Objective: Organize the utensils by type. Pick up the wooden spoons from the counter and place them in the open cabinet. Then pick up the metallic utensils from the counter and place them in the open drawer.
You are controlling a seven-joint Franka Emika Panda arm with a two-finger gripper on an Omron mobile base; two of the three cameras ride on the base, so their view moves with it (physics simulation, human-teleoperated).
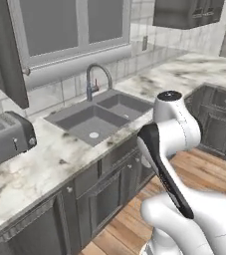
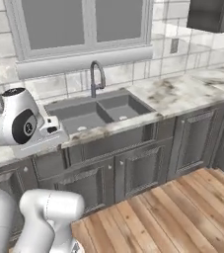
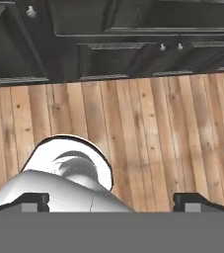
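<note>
The white marble counter [image 1: 40, 167] [image 2: 182, 94] runs along the wall over dark grey base cabinets. The wooden spoons, the metallic utensils and the drawer are out of view. A dark grey wall cabinet [image 1: 7, 55] hangs at the upper left; I cannot tell if it is open. My arm is folded close above the base. In the hand view my gripper [image 3: 116, 201] points down at the wooden floor, open, with its fingertips [image 3: 34, 200] far apart and nothing between them.
A grey double sink [image 1: 97, 117] [image 2: 91, 113] with a curved faucet [image 1: 92, 82] is set in the counter. A steel toaster [image 1: 7, 137] stands at the left. Another wall cabinet [image 1: 184, 12] [image 2: 214, 15] hangs at the right. Wooden floor [image 2: 172, 212] lies before the base cabinets.
</note>
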